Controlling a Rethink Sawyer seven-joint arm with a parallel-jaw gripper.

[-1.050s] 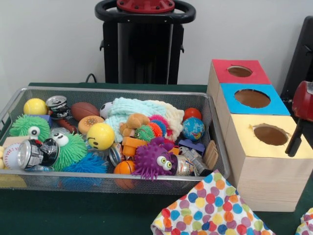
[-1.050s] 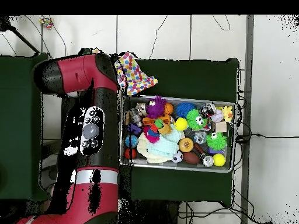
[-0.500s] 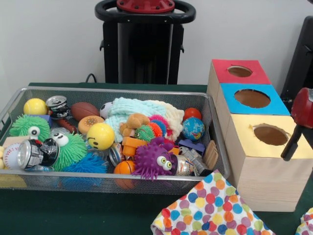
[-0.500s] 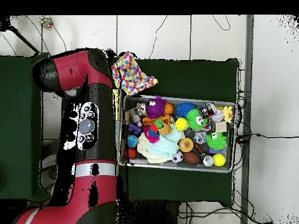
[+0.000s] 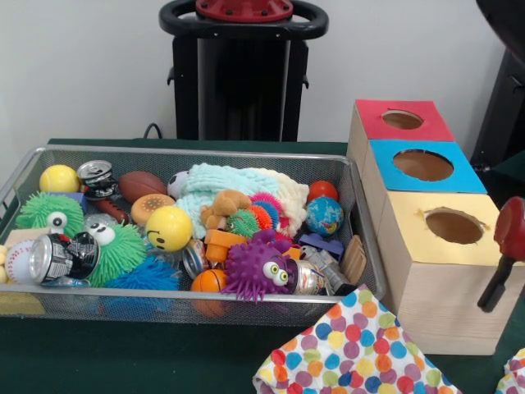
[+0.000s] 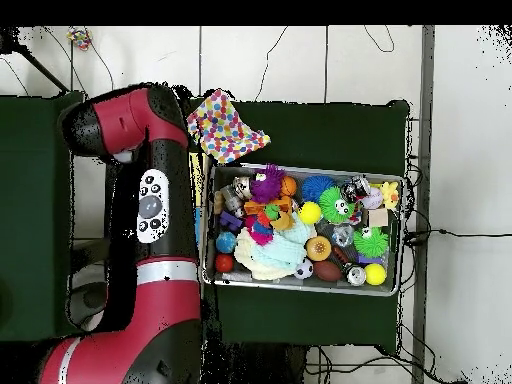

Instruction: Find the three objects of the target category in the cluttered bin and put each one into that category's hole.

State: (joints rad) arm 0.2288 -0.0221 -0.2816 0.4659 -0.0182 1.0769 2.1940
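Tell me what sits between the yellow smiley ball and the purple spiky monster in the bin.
In the front view, an orange block toy lies between the yellow smiley ball and the purple spiky monster.

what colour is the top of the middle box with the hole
Blue. The middle box sits between a red-topped one and a yellow-topped one; the front view shows it best.

Wire-mesh metal bin; pale unfinished wood boxes beside it; matt green cloth table; glossy arm.
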